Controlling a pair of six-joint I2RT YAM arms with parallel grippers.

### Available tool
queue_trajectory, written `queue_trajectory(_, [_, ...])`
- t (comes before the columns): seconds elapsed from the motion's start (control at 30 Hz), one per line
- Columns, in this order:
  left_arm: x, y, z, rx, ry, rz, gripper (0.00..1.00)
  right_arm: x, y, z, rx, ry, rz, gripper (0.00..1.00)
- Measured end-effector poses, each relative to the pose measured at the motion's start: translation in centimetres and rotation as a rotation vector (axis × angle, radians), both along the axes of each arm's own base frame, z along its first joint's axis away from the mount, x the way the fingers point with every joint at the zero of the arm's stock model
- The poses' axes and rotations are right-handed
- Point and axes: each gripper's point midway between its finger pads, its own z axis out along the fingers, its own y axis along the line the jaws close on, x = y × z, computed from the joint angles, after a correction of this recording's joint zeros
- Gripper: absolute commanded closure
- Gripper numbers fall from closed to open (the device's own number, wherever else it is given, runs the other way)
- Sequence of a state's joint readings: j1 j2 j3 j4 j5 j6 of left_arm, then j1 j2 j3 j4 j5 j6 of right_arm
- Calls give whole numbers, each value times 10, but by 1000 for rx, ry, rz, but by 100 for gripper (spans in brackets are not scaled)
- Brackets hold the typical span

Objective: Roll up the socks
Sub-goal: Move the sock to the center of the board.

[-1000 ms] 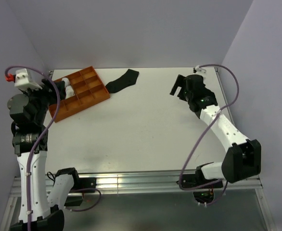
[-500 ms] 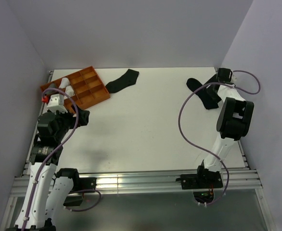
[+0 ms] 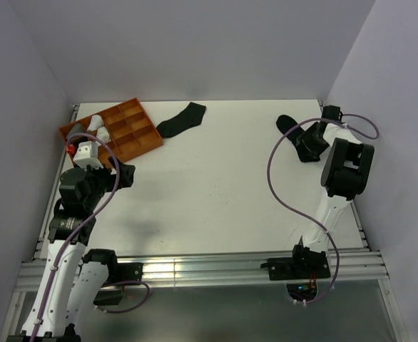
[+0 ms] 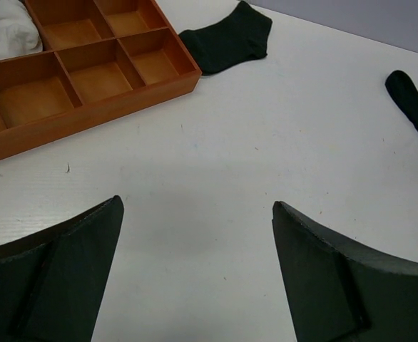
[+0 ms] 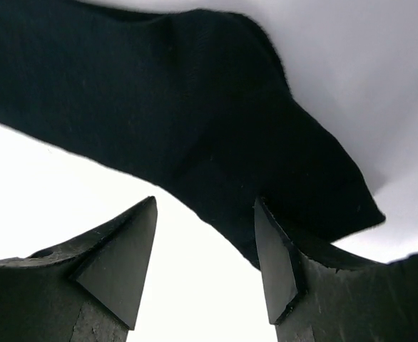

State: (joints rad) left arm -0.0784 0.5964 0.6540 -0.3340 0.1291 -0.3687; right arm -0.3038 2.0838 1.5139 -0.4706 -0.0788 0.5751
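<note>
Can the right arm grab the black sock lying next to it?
Probably yes. The right gripper hangs right over the crumpled black fabric sock, its jaws open and one of them at the sock's edge. Nothing lies between them, so closing should catch some cloth.

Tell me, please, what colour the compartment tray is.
The tray is orange, clearest in the left wrist view.

Bright, even overhead light, only a faint soft arm shadow on the table (image 3: 141,231), glare on the front rail (image 3: 159,268), right wrist view blown white around a detail-less black sock (image 5: 159,107), close-up edges soft.
</note>
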Motion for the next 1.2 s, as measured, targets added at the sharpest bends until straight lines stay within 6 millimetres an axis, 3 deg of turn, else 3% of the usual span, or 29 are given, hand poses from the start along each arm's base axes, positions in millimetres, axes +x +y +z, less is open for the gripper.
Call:
queue_trajectory(0.27, [-7,2,14,0,-59,8,10,-14,32,-3,58,58,61,32])
queue_trajectory(0.43, [-10,2,19,2,-79,6,10,-41,74,-4,72,105,135,32])
queue_trajectory(0.67, [-16,2,28,0,-121,5,10,-89,173,-6,90,167,330,30])
queue_trajectory(1.0, [-21,4,31,-1,-146,13,10,-178,339,-3,184,124,557,30])
queue_trajectory(1.13, [-21,4,31,-1,-144,15,10,-209,403,12,189,97,670,30])
queue_trajectory(1.2, [-21,5,31,0,-144,17,11,-204,432,36,169,40,731,30])
